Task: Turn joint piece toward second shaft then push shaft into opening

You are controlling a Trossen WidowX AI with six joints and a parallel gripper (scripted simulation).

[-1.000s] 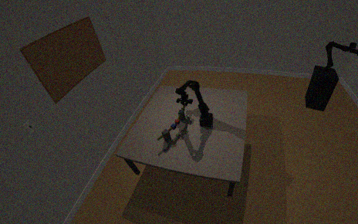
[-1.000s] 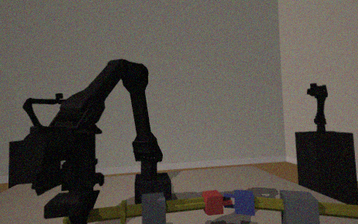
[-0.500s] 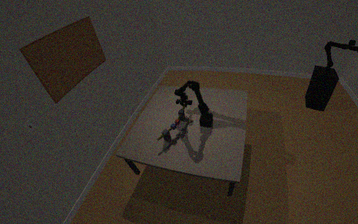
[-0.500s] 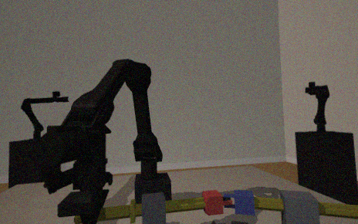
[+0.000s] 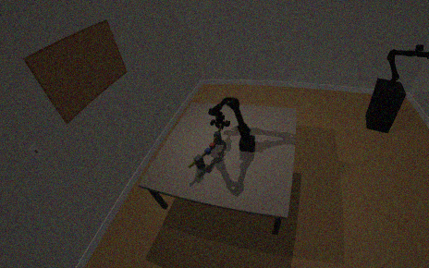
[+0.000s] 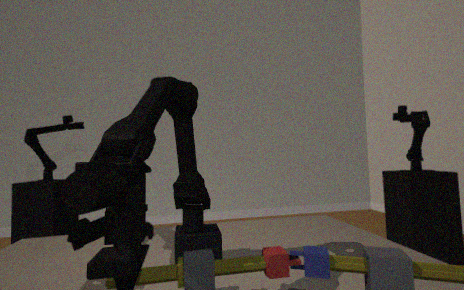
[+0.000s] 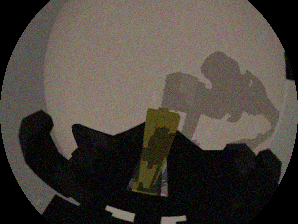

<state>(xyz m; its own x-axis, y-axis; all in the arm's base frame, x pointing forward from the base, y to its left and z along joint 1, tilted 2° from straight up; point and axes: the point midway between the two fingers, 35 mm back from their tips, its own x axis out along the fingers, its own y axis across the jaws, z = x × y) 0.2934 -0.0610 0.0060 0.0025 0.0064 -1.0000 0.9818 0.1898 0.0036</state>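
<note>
My gripper (image 6: pixel 125 272) (image 7: pixel 158 125) (image 5: pixel 217 136) is shut on the outer end of the yellow-green second shaft (image 6: pixel 157 273) (image 7: pixel 157 144). This shaft runs through a grey block (image 6: pixel 198 267), and its inner end meets the red square joint piece (image 6: pixel 276 261) (image 5: pixel 212 144). A blue piece (image 6: pixel 316 261) (image 5: pixel 207 151) sits right behind the red one, on the fixed yellow-green shaft (image 6: pixel 440 271). That shaft passes through a second grey block (image 6: pixel 387 270). How deep the second shaft sits in the red piece's opening cannot be told. The wrist view shows only the shaft between my dark fingers.
The arm's base (image 6: pixel 197 242) (image 5: pixel 247 142) stands on the table (image 5: pixel 263 185) just behind the assembly. Two dark pedestals with camera arms stand on the floor, one at the right (image 6: pixel 422 215) (image 5: pixel 385 105) and one at the left (image 6: pixel 35 210).
</note>
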